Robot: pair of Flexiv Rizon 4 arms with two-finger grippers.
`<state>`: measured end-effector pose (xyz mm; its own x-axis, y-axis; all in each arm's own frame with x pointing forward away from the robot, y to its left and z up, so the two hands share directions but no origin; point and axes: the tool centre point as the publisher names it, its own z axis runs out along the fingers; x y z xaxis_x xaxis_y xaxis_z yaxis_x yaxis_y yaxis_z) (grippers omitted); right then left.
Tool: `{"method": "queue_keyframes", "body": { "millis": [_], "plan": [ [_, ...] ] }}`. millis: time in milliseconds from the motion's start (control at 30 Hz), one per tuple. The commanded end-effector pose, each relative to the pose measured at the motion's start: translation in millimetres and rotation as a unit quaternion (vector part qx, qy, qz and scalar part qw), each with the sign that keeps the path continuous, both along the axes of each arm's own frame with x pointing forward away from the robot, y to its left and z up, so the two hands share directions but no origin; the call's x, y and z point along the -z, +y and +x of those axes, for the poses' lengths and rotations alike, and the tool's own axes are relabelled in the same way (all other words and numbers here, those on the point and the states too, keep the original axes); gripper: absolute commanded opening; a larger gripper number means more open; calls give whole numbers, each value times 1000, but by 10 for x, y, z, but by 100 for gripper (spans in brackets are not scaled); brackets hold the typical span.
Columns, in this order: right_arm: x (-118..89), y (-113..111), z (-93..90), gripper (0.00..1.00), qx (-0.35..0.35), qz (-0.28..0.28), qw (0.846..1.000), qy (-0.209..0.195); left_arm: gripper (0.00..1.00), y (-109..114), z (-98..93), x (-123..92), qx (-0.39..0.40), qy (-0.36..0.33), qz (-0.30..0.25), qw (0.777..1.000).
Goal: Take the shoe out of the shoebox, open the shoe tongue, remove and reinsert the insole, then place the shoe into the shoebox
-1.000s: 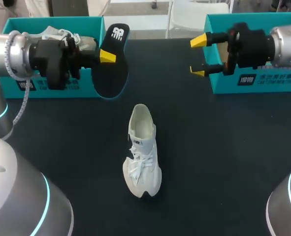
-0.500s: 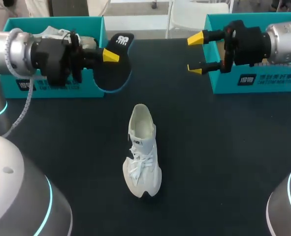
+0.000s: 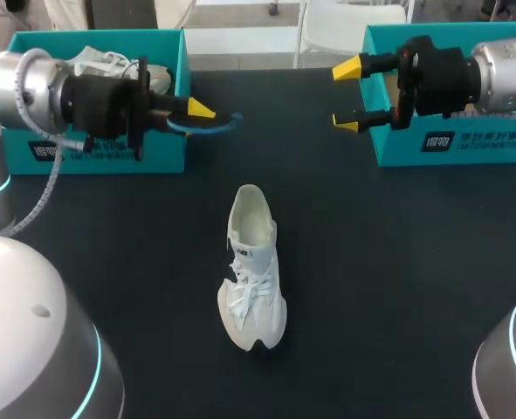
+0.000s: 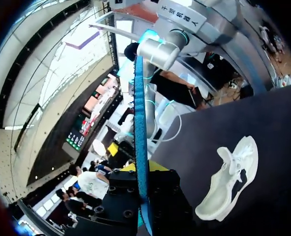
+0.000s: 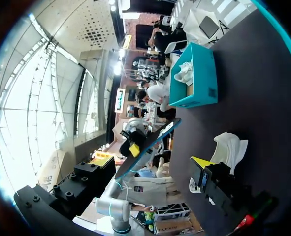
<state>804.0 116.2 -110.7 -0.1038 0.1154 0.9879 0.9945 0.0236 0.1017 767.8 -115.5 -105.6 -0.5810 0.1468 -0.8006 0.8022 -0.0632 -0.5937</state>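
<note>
The left claw [image 3: 196,115] is pinching the insole [image 3: 212,125] by one side edge, out over the tabletop [image 3: 397,288] just beside the inner wall of the left shoebox [image 3: 92,153]. A second ago the insole hung with its flat black face showing. Now the wrist has rolled, and from above only a thin blue edge is visible. The left wrist view agrees: the insole runs straight out from between the fingers as a narrow blue strip. The arm has also moved a little toward the middle of the tabletop.

The right claw [image 3: 348,94] is spread wide and holds nothing. It hovers in front of the right shoebox [image 3: 450,144] and has hardly moved.

The shoe [image 3: 253,266] lies on its sole in the middle of the tabletop, heel opening toward the boxes and toe toward the near edge. It hasn't shifted, and it sits well apart from both claws. Something white, apparently a second shoe [image 3: 100,59], sits inside the left shoebox.

I judge the insole is out and is being turned ready to go back in. Reinsertion will need one end brought down to the heel opening. The shoe is unheld, so it may slide when pushed, and the right claw could steady it.
</note>
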Motion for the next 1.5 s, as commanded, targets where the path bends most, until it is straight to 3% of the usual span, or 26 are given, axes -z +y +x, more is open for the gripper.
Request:
{"method": "queue_keyframes", "body": {
  "millis": [33,400,567,900,1200,1500],
  "plan": [
    [5,11,4,100,0,0,1000,0,0,-12,53,-2,9,239,4,971],
    [5,11,4,100,0,0,1000,0,0,-12,53,-2,9,239,4,971],
    [5,11,4,100,0,0,1000,0,0,-25,25,-67,10,324,81,942],
    [5,11,4,100,0,0,1000,0,0,-17,33,-3,-14,531,95,842],
    [5,11,4,100,0,0,1000,0,0,-59,-20,24,-70,706,99,698],
    [5,11,4,100,0,0,1000,0,0,-137,61,146,-57,767,100,631]
  ]
}}
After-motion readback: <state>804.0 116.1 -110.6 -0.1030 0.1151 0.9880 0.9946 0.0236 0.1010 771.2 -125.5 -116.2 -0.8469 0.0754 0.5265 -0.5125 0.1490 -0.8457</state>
